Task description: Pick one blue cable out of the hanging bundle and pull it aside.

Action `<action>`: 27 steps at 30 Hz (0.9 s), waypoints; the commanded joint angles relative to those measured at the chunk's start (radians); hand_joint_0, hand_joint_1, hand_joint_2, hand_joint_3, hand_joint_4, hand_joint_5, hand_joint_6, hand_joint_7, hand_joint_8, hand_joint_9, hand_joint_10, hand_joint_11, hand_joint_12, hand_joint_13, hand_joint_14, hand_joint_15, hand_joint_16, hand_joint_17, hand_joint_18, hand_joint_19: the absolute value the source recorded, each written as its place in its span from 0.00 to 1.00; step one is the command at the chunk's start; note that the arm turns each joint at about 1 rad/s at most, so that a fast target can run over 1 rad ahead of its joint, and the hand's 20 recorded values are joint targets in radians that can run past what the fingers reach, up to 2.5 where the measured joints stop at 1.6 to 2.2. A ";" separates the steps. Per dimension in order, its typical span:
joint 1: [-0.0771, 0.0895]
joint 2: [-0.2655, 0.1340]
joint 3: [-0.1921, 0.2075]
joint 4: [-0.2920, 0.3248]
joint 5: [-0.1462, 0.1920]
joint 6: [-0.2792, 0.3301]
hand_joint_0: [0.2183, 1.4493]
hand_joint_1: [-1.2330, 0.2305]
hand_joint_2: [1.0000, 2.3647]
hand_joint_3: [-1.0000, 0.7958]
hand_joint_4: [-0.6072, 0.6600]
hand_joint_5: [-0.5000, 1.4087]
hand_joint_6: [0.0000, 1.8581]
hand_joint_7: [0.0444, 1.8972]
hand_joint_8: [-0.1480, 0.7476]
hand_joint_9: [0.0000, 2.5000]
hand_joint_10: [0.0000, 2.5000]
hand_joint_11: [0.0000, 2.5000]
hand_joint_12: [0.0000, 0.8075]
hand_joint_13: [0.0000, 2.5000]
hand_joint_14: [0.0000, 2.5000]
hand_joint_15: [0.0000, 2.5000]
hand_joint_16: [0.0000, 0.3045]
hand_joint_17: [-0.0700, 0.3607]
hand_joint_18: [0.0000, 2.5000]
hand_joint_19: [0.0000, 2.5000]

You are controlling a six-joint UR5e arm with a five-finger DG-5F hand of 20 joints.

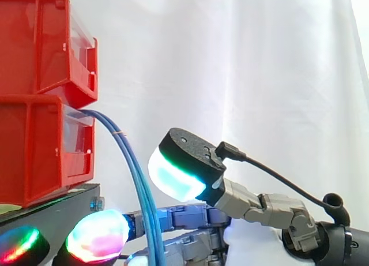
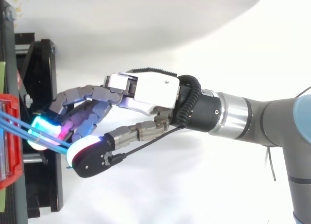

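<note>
The grey metal robot hand reaches in from 3 o'clock towards 9 o'clock, carried by the grey and silver arm. Its hold is loose and unclosed. The fingers are clearly curled, bending along their length towards the tips. Their glowing fingertips, magenta and green, lie past the bundle of thin blue cables. The thumb's large white-cyan pad sits at 3 o'clock of the bundle, close to it but apart in the side view.

The cables leave the lower of two stacked red plastic bins at 9 o'clock. They arc down towards 6 o'clock and hang through the gap between fingers and thumb. The bins sit on a black stand, with a white curtain behind.
</note>
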 commanded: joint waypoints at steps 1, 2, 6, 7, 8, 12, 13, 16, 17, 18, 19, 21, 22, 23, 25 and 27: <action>0.001 0.001 0.000 0.004 -0.006 0.028 0.26 0.47 0.00 0.30 0.75 0.20 0.27 0.43 0.59 0.45 0.01 0.18 0.49 0.33 0.01 0.16 0.16 0.41 0.20 0.17; 0.001 0.001 0.000 0.004 -0.007 0.034 0.26 0.47 0.00 0.30 0.75 0.20 0.27 0.43 0.60 0.45 0.01 0.19 0.48 0.33 0.01 0.16 0.16 0.41 0.21 0.17; 0.006 0.001 0.000 0.003 -0.012 0.067 0.27 0.46 0.00 0.30 0.75 0.20 0.27 0.45 0.59 0.45 0.01 0.19 0.49 0.34 0.01 0.17 0.15 0.41 0.21 0.17; 0.006 0.001 0.000 0.003 -0.013 0.078 0.27 0.46 0.00 0.30 0.75 0.20 0.27 0.46 0.60 0.45 0.01 0.19 0.48 0.34 0.01 0.17 0.15 0.41 0.21 0.17; 0.006 0.001 0.000 0.000 -0.018 0.089 0.27 0.46 0.00 0.30 0.75 0.20 0.27 0.47 0.60 0.45 0.01 0.19 0.48 0.35 0.01 0.17 0.15 0.41 0.21 0.17; 0.000 0.024 0.000 -0.011 -0.040 0.130 0.28 0.45 0.00 0.31 0.75 0.21 0.27 0.48 0.60 0.46 0.01 0.20 0.48 0.35 0.01 0.17 0.15 0.40 0.22 0.18; 0.000 0.030 0.000 -0.028 -0.041 0.133 0.28 0.45 0.00 0.31 0.75 0.21 0.27 0.49 0.59 0.46 0.01 0.20 0.48 0.35 0.01 0.17 0.15 0.40 0.22 0.18; 0.000 0.053 0.000 -0.097 -0.043 0.133 0.28 0.45 0.00 0.31 0.75 0.21 0.27 0.49 0.59 0.46 0.01 0.19 0.47 0.36 0.01 0.17 0.15 0.40 0.22 0.18; 0.000 0.056 0.000 -0.117 -0.043 0.133 0.28 0.45 0.00 0.31 0.75 0.21 0.27 0.49 0.59 0.46 0.01 0.20 0.47 0.36 0.01 0.17 0.15 0.40 0.22 0.18; 0.000 0.056 0.000 -0.117 -0.043 0.133 0.29 0.45 0.00 0.31 0.75 0.21 0.27 0.50 0.59 0.46 0.01 0.20 0.47 0.36 0.01 0.18 0.15 0.40 0.22 0.18; -0.002 0.065 0.000 -0.140 -0.043 0.133 0.29 0.45 0.00 0.31 0.75 0.21 0.27 0.50 0.59 0.47 0.01 0.20 0.47 0.36 0.01 0.18 0.15 0.40 0.22 0.18; -0.002 0.071 0.000 -0.154 -0.041 0.133 0.29 0.45 0.00 0.31 0.75 0.21 0.27 0.50 0.59 0.47 0.01 0.20 0.47 0.36 0.01 0.18 0.15 0.40 0.22 0.18; 0.000 0.074 0.000 -0.158 -0.041 0.133 0.29 0.45 0.00 0.32 0.75 0.21 0.27 0.51 0.59 0.47 0.01 0.20 0.47 0.36 0.01 0.18 0.15 0.40 0.22 0.18; -0.002 0.082 0.000 -0.171 -0.041 0.133 0.29 0.44 0.00 0.32 0.75 0.21 0.27 0.51 0.59 0.47 0.01 0.20 0.47 0.36 0.01 0.18 0.15 0.40 0.22 0.18; -0.002 0.090 -0.002 -0.190 -0.043 0.133 0.30 0.44 0.00 0.32 0.74 0.21 0.27 0.51 0.59 0.47 0.01 0.20 0.47 0.36 0.01 0.18 0.15 0.40 0.22 0.18; -0.005 0.091 0.000 -0.212 -0.044 0.136 0.30 0.44 0.01 0.32 0.74 0.21 0.27 0.52 0.59 0.47 0.01 0.20 0.47 0.37 0.01 0.18 0.15 0.39 0.23 0.18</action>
